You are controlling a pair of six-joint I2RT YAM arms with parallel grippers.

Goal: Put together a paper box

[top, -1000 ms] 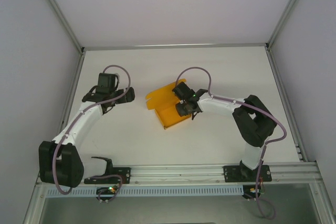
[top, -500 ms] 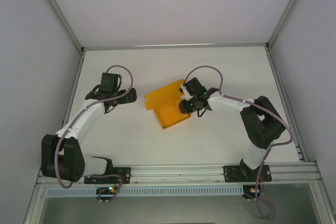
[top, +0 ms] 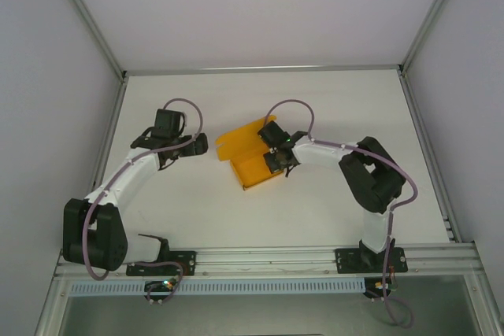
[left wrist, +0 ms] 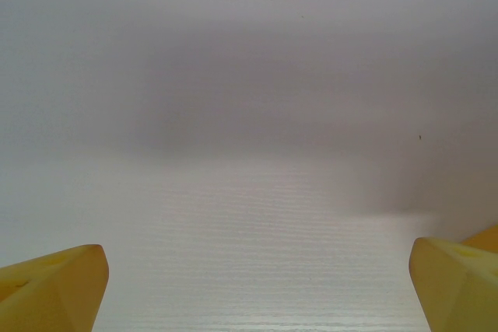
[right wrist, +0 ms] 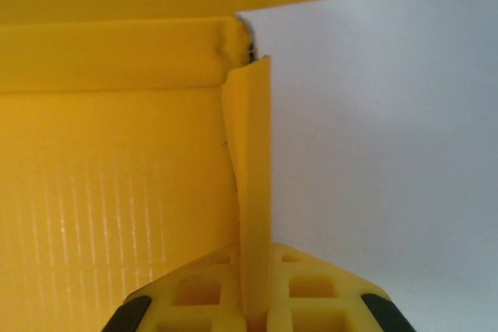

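Observation:
The paper box (top: 250,169) is bright orange-yellow card, partly folded, lying mid-table with a flap (top: 236,141) raised at its far side. My right gripper (top: 273,152) is at the box's right side, shut on its thin upright side wall (right wrist: 250,184). In the right wrist view that wall runs straight down between the yellow fingers (right wrist: 194,293), with the box floor (right wrist: 117,192) to its left. My left gripper (top: 198,145) hovers just left of the box, apart from it. It is open, with its yellow fingertips (left wrist: 54,285) wide apart over bare table.
The white table (top: 315,100) is walled at the left, back and right. An aluminium rail (top: 268,257) carrying the arm bases runs along the near edge. The right arm's elbow (top: 378,179) is folded up to the right of the box.
The left gripper has edged right, closer to the box. The right gripper, partly open before, has closed on the wall, leaving the box about where it was.

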